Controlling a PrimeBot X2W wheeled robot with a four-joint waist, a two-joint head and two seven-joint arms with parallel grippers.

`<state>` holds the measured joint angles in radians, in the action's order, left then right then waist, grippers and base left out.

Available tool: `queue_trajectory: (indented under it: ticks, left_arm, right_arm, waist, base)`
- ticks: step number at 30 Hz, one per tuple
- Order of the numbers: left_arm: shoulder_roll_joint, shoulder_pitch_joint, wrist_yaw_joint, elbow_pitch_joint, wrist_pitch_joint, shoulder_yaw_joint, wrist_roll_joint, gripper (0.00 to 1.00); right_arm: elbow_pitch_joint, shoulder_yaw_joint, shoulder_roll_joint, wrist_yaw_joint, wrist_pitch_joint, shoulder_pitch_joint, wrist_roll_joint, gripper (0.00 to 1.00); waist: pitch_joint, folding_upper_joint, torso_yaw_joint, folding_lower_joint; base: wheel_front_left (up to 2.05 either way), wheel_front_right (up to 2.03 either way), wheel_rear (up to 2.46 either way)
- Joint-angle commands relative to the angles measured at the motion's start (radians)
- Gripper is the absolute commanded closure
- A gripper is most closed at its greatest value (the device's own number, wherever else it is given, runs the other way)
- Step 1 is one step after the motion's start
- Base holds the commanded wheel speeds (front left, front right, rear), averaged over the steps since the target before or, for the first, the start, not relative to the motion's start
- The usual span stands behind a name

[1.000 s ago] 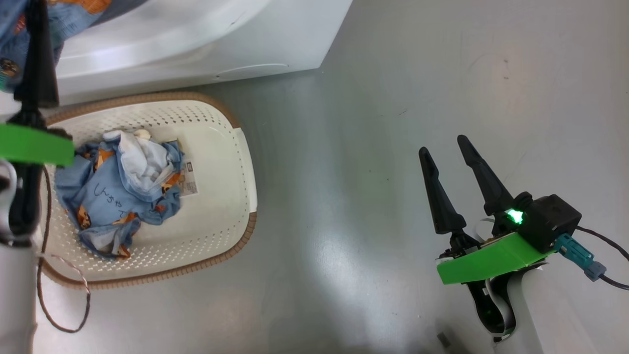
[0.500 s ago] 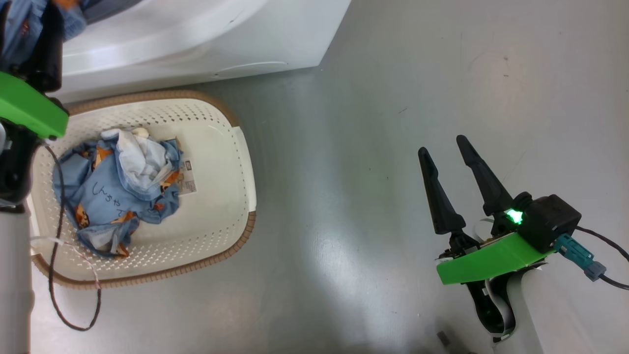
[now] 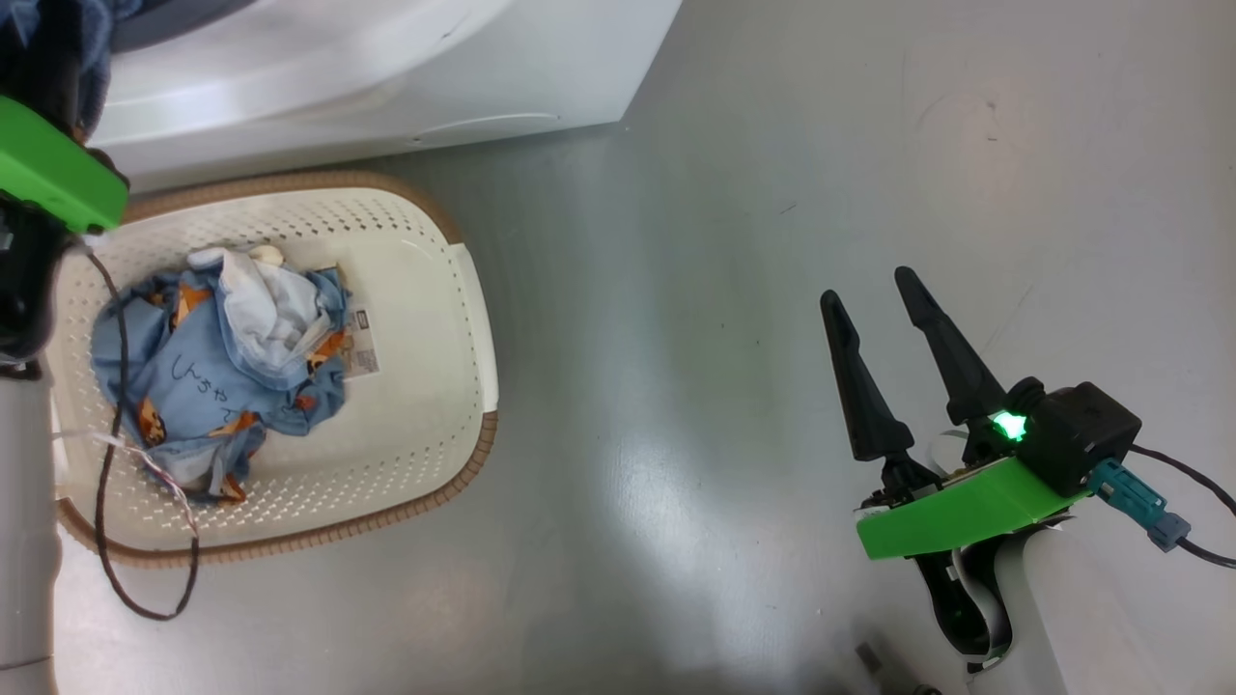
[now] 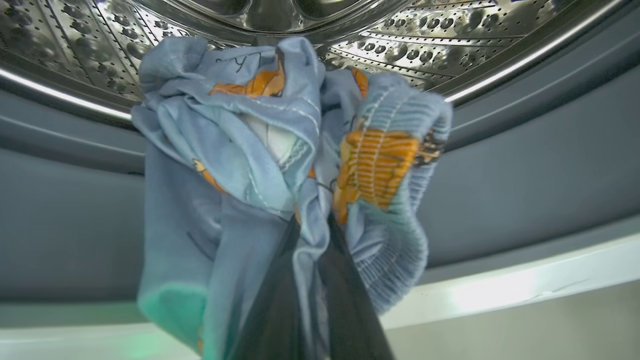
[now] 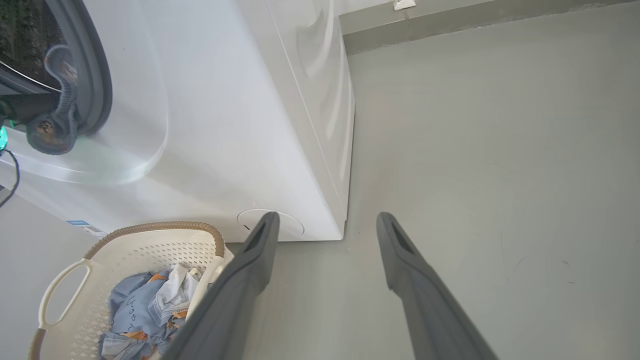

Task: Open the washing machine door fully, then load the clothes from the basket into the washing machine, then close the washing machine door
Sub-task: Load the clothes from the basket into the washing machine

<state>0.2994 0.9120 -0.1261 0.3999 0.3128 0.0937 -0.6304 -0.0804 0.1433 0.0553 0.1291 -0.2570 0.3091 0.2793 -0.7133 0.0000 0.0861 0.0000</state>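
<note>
Plainly the left gripper (image 4: 314,222) is clamped on a garment (image 4: 240,150) at the washer's (image 3: 386,87) mouth, over the gasket (image 4: 525,175) and short of the drum (image 4: 75,45); let go here, it could slide out, or cling to the fingers (image 4: 345,300), since cloth wraps them; more clothes (image 3: 212,386) lie in the basket (image 3: 425,319); the right gripper (image 3: 867,286) hangs spread and empty above the floor (image 3: 676,386).

Blue bear-print clothes (image 4: 240,165) in the closed left gripper (image 4: 312,229), before the steel drum (image 4: 75,45)
</note>
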Motion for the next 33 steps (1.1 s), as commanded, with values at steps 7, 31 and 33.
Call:
queue_trajectory:
  ticks: [7, 31, 33]
  left_arm:
    - [0.054, 0.083, 0.001, -0.022, -0.168, -0.001, 0.082, 1.0]
    - [0.154, 0.413, -0.004, 0.194, -0.373, 0.101, 0.176, 1.0]
    - [0.163, 0.439, -0.004, 0.211, -0.383, 0.105, 0.172, 1.0]
  right_arm:
    - [0.02, 0.025, -0.005, 0.002, -0.005, -0.016, 0.015, 0.0]
    - [0.036, 0.065, -0.005, 0.002, -0.005, -0.016, 0.043, 0.0]
    - [0.039, 0.068, -0.005, 0.002, -0.005, -0.017, 0.046, 0.0]
  waist:
    - [-0.006, 0.0, 0.002, 0.0]
    - [-0.096, 0.0, 0.069, 0.0]
    - [-0.112, 0.0, 0.076, 0.0]
  base:
    - [0.0, 0.0, 0.0]
    - [0.0, 0.0, 0.0]
    - [0.0, 0.0, 0.0]
